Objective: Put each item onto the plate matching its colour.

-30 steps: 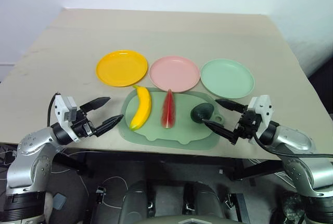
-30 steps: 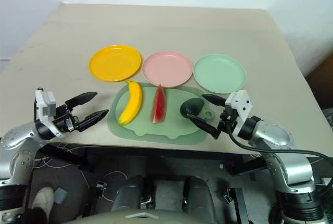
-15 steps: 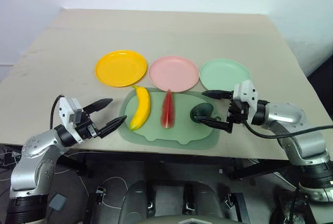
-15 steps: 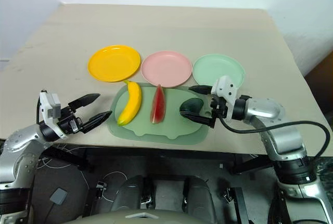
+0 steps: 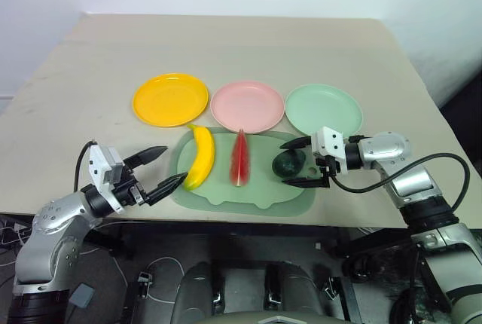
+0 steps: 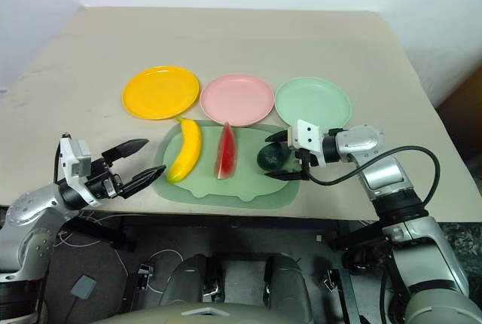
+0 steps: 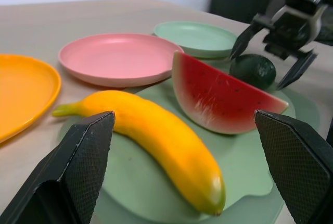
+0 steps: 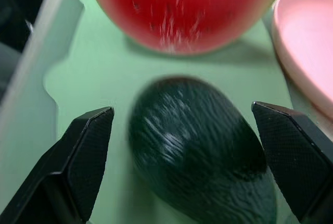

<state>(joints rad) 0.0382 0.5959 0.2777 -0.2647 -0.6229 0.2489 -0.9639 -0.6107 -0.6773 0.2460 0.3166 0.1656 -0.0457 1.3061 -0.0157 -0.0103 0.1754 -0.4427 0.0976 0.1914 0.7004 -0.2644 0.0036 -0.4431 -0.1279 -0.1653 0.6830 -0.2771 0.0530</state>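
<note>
My right gripper [image 5: 300,161] stands spread around the avocado [image 5: 288,163] on the tray [image 5: 226,192]; the left gripper [image 5: 163,167] is spread too, empty. The avocado looks light, rigid, rounded and slippery, so I'd pinch its widest middle.

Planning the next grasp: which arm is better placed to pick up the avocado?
Right. Its tool is open with a finger on each side of the avocado on the tray. The left tool hovers open off the tray's left edge, nearer the banana.
</note>
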